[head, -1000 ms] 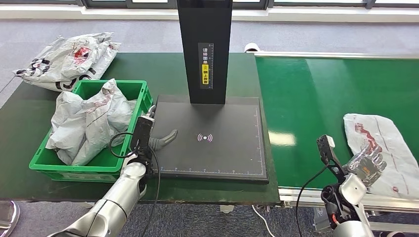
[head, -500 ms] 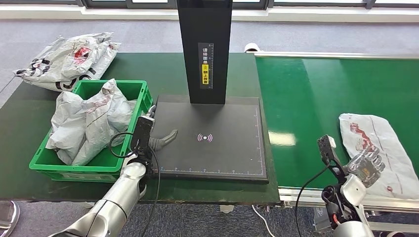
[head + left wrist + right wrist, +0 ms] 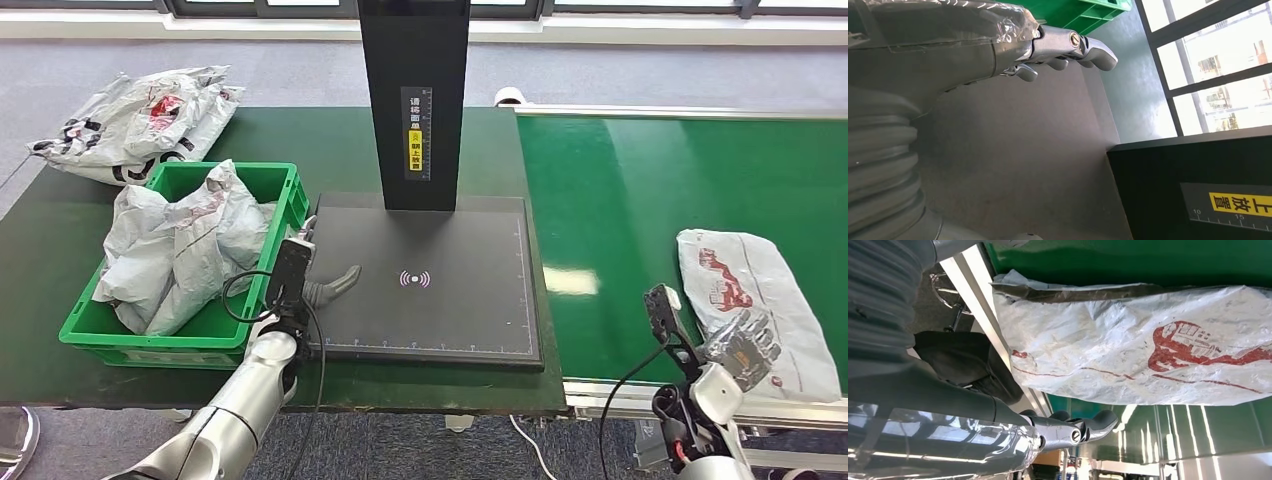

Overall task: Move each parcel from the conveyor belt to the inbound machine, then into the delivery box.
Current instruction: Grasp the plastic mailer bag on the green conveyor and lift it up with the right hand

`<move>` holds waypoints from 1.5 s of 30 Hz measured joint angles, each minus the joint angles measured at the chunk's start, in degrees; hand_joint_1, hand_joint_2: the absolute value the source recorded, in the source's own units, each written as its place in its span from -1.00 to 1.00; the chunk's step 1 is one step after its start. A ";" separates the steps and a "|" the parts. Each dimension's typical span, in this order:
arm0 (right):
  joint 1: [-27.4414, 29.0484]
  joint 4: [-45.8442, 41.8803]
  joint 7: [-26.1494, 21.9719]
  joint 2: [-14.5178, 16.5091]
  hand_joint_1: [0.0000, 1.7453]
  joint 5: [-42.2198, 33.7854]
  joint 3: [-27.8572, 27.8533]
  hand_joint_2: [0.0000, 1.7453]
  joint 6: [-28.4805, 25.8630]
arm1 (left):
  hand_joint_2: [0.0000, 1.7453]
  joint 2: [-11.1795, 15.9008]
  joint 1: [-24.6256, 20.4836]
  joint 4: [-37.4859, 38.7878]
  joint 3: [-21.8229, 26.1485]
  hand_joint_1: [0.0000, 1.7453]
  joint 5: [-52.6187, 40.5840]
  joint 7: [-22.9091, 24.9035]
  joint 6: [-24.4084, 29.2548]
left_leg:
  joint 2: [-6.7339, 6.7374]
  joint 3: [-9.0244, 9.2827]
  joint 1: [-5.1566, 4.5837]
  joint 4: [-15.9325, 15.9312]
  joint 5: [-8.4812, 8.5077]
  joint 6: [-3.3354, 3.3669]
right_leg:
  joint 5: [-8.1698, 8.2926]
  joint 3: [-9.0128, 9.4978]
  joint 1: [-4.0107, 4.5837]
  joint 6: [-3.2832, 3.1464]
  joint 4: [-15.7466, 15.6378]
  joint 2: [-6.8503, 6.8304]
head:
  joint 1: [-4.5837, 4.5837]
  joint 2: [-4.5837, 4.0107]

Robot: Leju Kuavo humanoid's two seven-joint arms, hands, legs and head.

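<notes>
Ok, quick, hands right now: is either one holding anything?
Left hand: open, empty, over the scanner pad.
Right hand: open, fingers spread, beside the parcel on the belt, not gripping it.

Yellow label (image 3: 1240,202) "放置上" and ruler marks 10, 15 on the inbound machine's black post (image 3: 414,100).

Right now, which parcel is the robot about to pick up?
Look at the bright green conveyor belt on the right. One flat white parcel with red print lies there beside the right hand; the other bags sit off the belt, in or behind the green crate.
</notes>
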 joint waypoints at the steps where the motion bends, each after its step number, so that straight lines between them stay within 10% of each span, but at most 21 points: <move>1: 0.00 0.00 0.00 -0.05 -1.00 0.01 -0.03 1.00 0.01 | 1.00 -0.01 -0.01 0.00 0.00 -1.00 -0.01 0.05 0.00 | 0.00 0.00 0.00 0.00 0.00 0.00 | 0.00 0.00 0.00 0.01 0.00 0.00 | 0.00 -0.01; 24: -0.04 0.00 -0.37 -0.30 -1.00 -0.13 -0.68 1.00 0.73 | 1.00 -0.05 -0.02 0.00 0.00 -1.00 -0.15 -0.06 -0.04 | 0.01 0.00 0.00 0.00 0.00 0.00 | 0.01 0.00 0.00 0.02 0.00 0.01 | 0.00 0.00; 29: -0.25 0.10 -4.32 -0.40 -1.00 -6.80 -2.36 1.00 10.33 | 1.00 -0.03 -0.15 0.01 0.03 -1.00 -0.15 -0.07 -0.41 | -0.01 0.00 0.00 0.00 0.00 0.00 | 0.01 0.00 0.00 0.02 0.00 0.00 | 0.00 -0.01; 30: -0.33 0.18 -4.89 -0.58 -0.89 -7.93 -2.81 1.00 12.83 | 1.00 -0.01 -0.26 0.02 0.07 -1.00 -0.14 -0.10 -0.54 | -0.01 0.00 0.00 0.00 0.00 0.00 | 0.01 0.00 0.00 0.02 0.00 -0.01 | 0.00 -0.01; 34: -0.96 0.60 -4.85 -1.68 1.00 -9.23 -3.58 1.00 19.60 | 1.00 0.08 -0.89 0.22 0.20 -1.00 0.10 -0.21 -0.80 | 0.01 0.02 0.00 0.01 0.00 0.01 | 0.02 0.03 0.00 0.03 0.00 0.01 | 0.00 -0.01; 45: -2.05 2.38 -3.37 -4.03 1.00 -8.80 -3.62 1.00 24.24 | 1.00 0.13 -1.10 0.68 1.05 -1.00 0.59 -0.39 -0.92 | -0.03 0.00 -0.03 0.05 0.04 0.07 | 0.06 0.05 -0.02 0.09 -0.01 -0.05 | 0.00 0.00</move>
